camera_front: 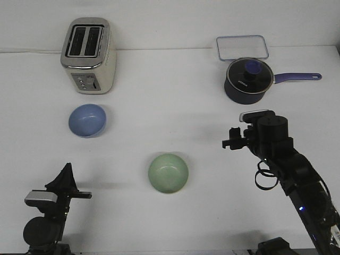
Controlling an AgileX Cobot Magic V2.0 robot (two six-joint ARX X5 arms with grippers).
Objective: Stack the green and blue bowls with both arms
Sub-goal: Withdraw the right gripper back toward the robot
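Observation:
The light blue bowl [87,120] sits upright and empty at the left of the table, in front of the toaster. The pale green bowl [168,172] sits upright and empty near the middle front. My left gripper [71,183] is low at the front left corner, well short of the blue bowl and holding nothing; its jaws are shut. My right gripper [229,137] hangs above the table to the right of the green bowl and a little farther back. It points left, its fingers look apart, and it is empty.
A cream and chrome toaster [89,55] stands at the back left. A dark navy saucepan [247,79] with a lid and a purple handle stands at the back right. A clear rectangular lid or container [241,47] lies behind the saucepan.

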